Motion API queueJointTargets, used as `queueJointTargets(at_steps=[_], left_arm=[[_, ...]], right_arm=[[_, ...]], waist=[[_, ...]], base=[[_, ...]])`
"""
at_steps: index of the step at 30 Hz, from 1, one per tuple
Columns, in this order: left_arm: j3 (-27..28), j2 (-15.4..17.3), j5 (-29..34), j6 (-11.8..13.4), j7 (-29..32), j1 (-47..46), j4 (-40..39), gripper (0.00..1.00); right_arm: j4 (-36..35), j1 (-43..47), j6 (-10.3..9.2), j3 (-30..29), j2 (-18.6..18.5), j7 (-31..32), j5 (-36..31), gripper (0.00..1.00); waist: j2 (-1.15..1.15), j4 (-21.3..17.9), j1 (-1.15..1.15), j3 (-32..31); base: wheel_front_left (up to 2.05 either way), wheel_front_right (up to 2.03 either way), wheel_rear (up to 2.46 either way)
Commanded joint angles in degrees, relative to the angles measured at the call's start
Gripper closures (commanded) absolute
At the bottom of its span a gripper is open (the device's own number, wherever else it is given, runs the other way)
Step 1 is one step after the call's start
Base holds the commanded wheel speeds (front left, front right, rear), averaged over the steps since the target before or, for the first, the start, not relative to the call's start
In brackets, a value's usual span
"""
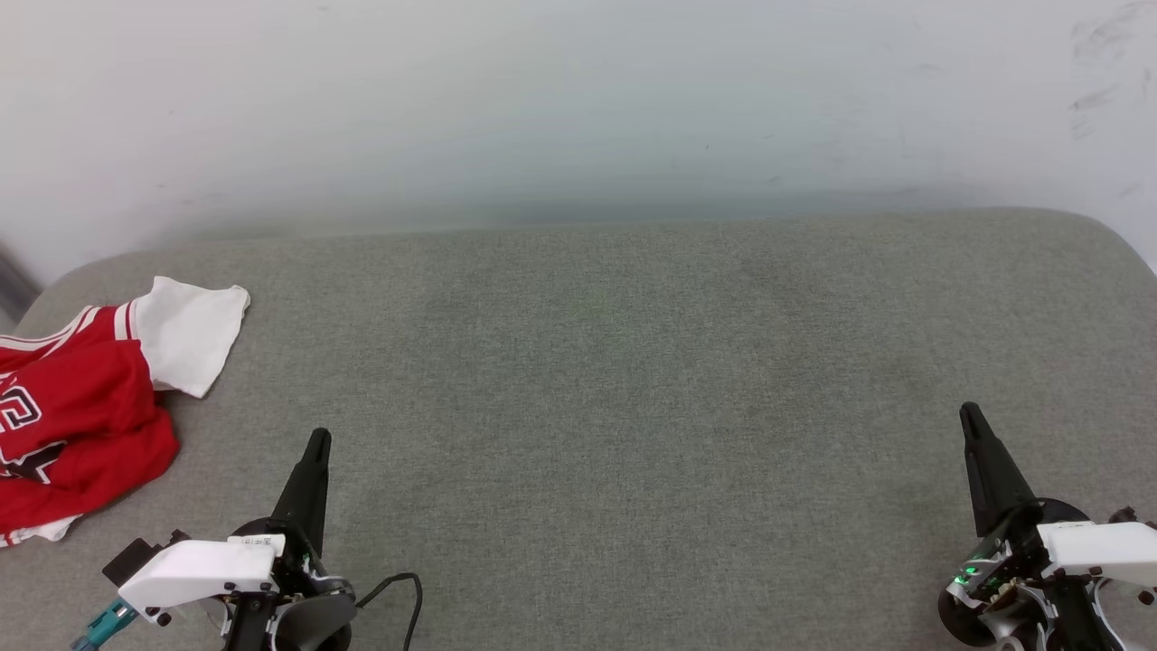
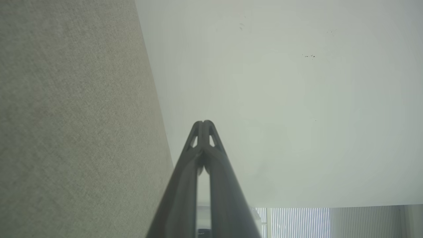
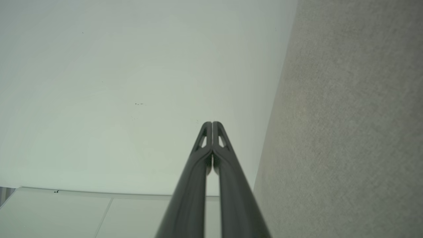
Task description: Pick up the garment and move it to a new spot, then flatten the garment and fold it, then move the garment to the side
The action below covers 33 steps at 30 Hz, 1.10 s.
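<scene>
**Jersey crumpled, nothing done yet**

The red jersey shirt with white short sleeves (image 1: 81, 407) lies bunched at the left edge of the grey fabric tabletop (image 1: 633, 407). The left end effector (image 1: 318, 438) and the right end effector (image 1: 969, 414) are pinched closed and empty. Moving, flattening and folding apparently all remain.

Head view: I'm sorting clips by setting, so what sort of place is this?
Likely an indoor room, home or lab: a grey fabric-covered tabletop against a plain white wall, a crumpled red jersey on its left end, and vertical blinds in the left wrist view.
</scene>
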Motion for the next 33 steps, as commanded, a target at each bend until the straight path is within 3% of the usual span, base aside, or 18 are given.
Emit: queueJointTargets(at_steps=[1,29,30,33], left_arm=[[0.2,-0.1,0.1,-0.1,0.1,-0.4,0.0,1.00],[0.2,-0.1,0.1,-0.1,0.1,-0.4,0.0,1.00],[0.0,0.0,0.0,0.0,0.0,0.0,0.0,0.00],[-0.3,-0.1,0.0,0.0,-0.1,0.8,0.9,0.00]], right_arm=[[0.1,-0.8,0.00,0.0,0.2,0.0,-0.3,1.00],[0.1,-0.8,0.00,0.0,0.2,0.0,-0.3,1.00],[0.0,0.0,0.00,0.0,0.0,0.0,0.0,0.00],[1.0,0.8,0.00,0.1,0.0,-0.1,-0.1,0.00]], waist=[[0.00,0.0,0.00,0.0],[0.00,0.0,0.00,0.0],[0.00,0.0,0.00,0.0],[0.00,0.0,0.00,0.0]], base=[[0.00,0.00,0.00],[0.00,0.00,0.00],[0.00,0.00,0.00],[0.00,0.00,0.00]])
